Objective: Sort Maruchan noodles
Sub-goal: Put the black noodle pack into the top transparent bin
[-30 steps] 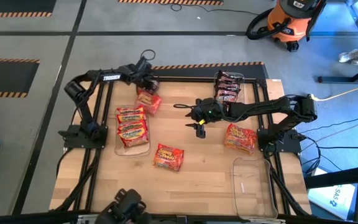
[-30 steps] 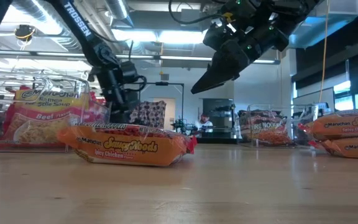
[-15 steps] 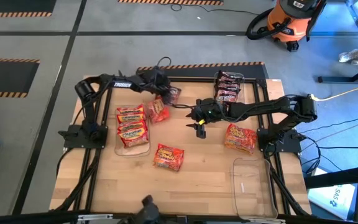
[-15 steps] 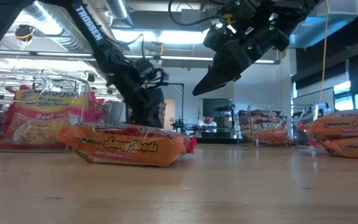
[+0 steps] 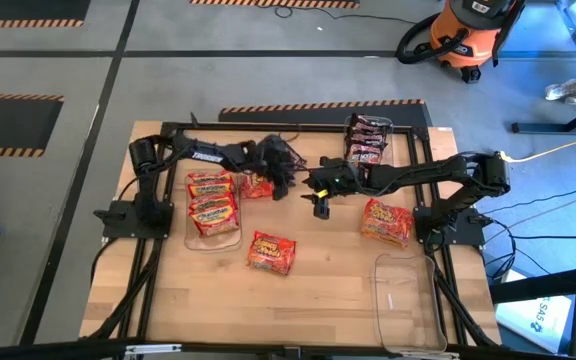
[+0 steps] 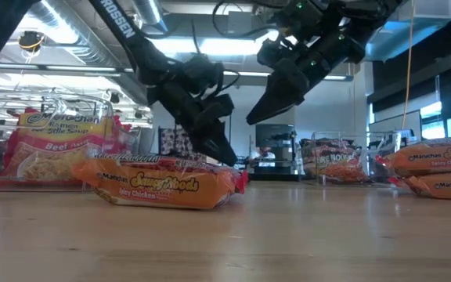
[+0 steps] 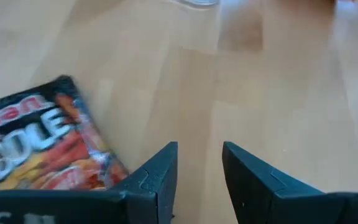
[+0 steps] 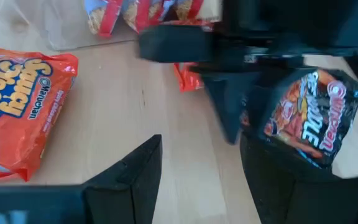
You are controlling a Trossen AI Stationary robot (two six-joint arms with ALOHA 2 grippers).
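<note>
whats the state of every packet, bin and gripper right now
left gripper, jaws open, nothing between
right gripper, jaws open, above the table
loose dark packet, beside left jaws, ungripped
orange packet, flat on table
left bin, holds four red packets
far bin, holds maroon packets

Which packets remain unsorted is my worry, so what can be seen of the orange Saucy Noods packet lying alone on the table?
The orange packet is crinkly, glossy plastic, printed "Maruchan", "Saucy Noods" and "Spicy Chicken", with red crimped ends. It looks sealed and puffy. It lies flat on the wooden table, slightly askew, just apart from the clear bin. Only the table touches it.
</note>
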